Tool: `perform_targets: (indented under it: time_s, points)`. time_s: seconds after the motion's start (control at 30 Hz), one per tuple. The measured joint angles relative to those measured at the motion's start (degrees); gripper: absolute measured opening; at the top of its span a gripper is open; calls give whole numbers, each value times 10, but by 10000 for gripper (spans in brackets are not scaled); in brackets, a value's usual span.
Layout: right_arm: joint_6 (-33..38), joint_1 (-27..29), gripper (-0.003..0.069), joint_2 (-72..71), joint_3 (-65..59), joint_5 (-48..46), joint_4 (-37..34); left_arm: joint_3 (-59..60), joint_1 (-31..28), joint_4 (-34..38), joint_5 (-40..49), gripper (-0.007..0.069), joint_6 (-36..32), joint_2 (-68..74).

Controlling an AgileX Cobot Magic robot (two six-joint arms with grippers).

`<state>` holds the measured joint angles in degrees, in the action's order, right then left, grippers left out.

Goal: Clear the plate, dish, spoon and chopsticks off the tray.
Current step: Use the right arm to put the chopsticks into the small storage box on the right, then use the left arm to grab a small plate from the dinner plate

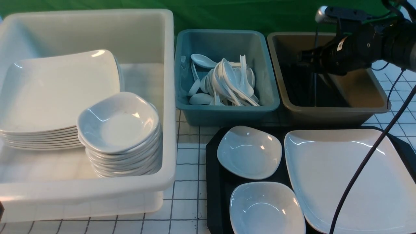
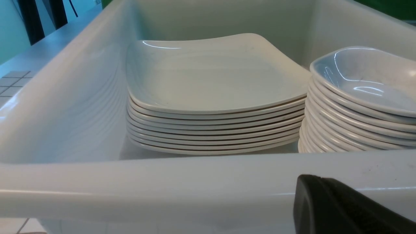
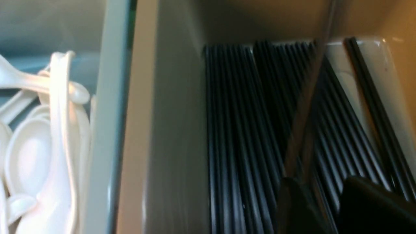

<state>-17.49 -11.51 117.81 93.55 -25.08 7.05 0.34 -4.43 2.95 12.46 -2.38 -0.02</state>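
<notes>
Over the brown bin [image 1: 334, 112], the right tool [image 3: 331, 198] hangs with its fingers [image 3: 373, 201] parted by a narrow gap. A blurred chopstick [image 1: 314, 92] stands upright between its fingers; whether the fingers touch it cannot be told. Rows of thin black chopsticks [image 3: 240, 136] line the bin floor below. The left tool [image 2: 328, 201], fingers together, sits just outside the white tub [image 2: 162, 182]. On the black tray [image 1: 214, 195], well apart from both tools, rest the glossy white square plate [image 1: 351, 185], a far dish [image 1: 249, 152] and a near dish [image 1: 266, 208].
</notes>
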Motion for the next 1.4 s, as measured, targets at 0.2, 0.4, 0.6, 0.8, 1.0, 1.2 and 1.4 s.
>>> perform_targets:
  time_s: [0.2, 0.4, 0.6, 0.8, 1.0, 1.2, 1.4]
  points:
    - [49, 0, 218, -61, 6, -103, 0, 0, 0, 0, 0, 5, 0, 0]
    - [129, 0, 57, -180, 19, -230, 0, 0, 0, 0, 0, 5, 0, 0]
    - [158, 0, 6, -326, 23, -335, 0, 0, 0, 0, 0, 5, 0, 0]
    - [161, 0, 6, -446, -6, -403, 0, 0, 0, 0, 0, 5, 0, 0]
    - [161, 0, 6, -556, -134, -395, -7, 0, 0, 0, 0, 5, 0, 0]
    - [161, 0, 6, -702, -351, -328, -26, 0, 0, 0, 0, 5, 0, 0]
    - [158, 0, 11, -900, -530, -240, -28, 0, 0, -2, -1, 5, 0, 0]
